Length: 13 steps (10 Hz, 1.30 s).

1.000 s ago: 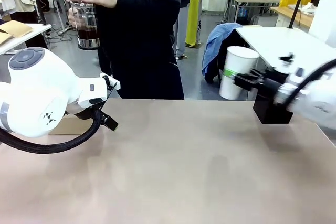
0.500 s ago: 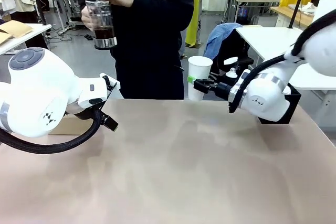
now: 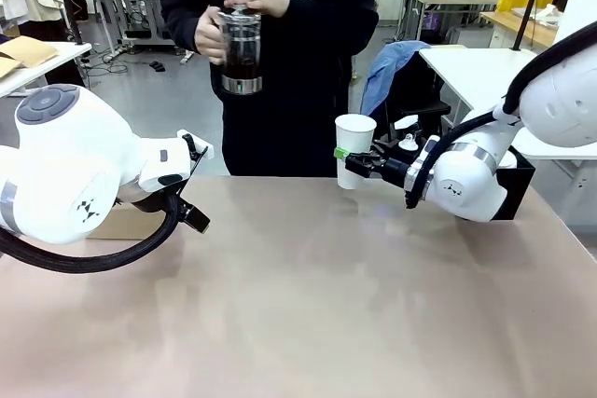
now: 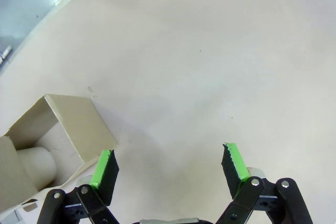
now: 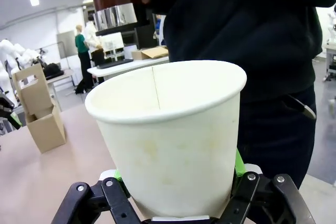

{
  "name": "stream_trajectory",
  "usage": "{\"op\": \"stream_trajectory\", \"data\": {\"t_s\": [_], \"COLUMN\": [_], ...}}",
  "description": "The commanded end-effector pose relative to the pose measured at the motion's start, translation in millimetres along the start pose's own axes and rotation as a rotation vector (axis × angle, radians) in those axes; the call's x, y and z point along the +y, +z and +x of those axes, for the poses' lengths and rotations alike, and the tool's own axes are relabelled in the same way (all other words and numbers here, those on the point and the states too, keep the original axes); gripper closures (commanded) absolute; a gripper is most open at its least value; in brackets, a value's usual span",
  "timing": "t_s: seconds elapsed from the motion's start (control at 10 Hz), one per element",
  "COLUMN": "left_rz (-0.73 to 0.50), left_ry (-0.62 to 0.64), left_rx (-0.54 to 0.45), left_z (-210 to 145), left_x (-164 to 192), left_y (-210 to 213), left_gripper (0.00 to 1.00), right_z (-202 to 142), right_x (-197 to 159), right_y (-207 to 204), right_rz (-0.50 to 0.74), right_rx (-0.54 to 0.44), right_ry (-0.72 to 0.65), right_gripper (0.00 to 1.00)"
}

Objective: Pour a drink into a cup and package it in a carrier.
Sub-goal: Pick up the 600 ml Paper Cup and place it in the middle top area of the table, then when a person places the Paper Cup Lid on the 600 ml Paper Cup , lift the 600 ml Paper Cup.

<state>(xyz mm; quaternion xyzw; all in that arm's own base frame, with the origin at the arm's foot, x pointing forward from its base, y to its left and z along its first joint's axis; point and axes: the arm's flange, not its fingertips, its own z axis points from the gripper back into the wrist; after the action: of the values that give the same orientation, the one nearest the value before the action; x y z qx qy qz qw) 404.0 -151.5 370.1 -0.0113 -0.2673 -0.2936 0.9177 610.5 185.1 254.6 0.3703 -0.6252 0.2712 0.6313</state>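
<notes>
While waiting for the drink [image 3: 242, 69], held by a person [image 3: 308, 62] beyond the far edge: cup [image 3: 355, 135] clamped in right gripper [image 3: 347, 157], left gripper [image 4: 170, 161] agape beside carrier [image 4: 68, 124]; pouring, packing yet undone

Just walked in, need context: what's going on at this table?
The robot's right hand is shut on the white paper cup, holding it upright near the far edge of the table, toward the person. The person holds the glass jug of dark drink upright at chest height with both hands, not pouring. The left hand hangs open above the table, beside the cardboard carrier.
</notes>
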Motion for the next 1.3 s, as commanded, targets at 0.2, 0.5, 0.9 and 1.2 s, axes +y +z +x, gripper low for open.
{"op": "stream_trajectory", "data": {"t_s": [0.2,0.5,0.9,1.2], "left_rz": [-0.001,-0.001,-0.001,-0.001], "left_ry": [-0.001,-0.001,-0.001,-0.001], "left_rx": [-0.001,-0.001,-0.001,-0.001], "left_z": [0.0,0.0,0.0,0.0], "left_x": [-0.4,-0.4,-0.4,-0.4], "left_y": [0.4,0.4,0.4,0.4], "left_gripper": [0.00,0.00,0.00,0.00], "right_z": [0.4,0.4,0.4,0.4], "right_x": [-0.5,-0.5,-0.5,-0.5], "right_y": [0.6,0.6,0.6,0.6], "right_rz": [-0.011,-0.011,-0.011,-0.011], "right_rx": [0.005,0.005,0.005,0.005], "right_ry": [0.004,0.004,0.004,0.004], "right_gripper": [0.20,0.20,0.20,0.20]}}
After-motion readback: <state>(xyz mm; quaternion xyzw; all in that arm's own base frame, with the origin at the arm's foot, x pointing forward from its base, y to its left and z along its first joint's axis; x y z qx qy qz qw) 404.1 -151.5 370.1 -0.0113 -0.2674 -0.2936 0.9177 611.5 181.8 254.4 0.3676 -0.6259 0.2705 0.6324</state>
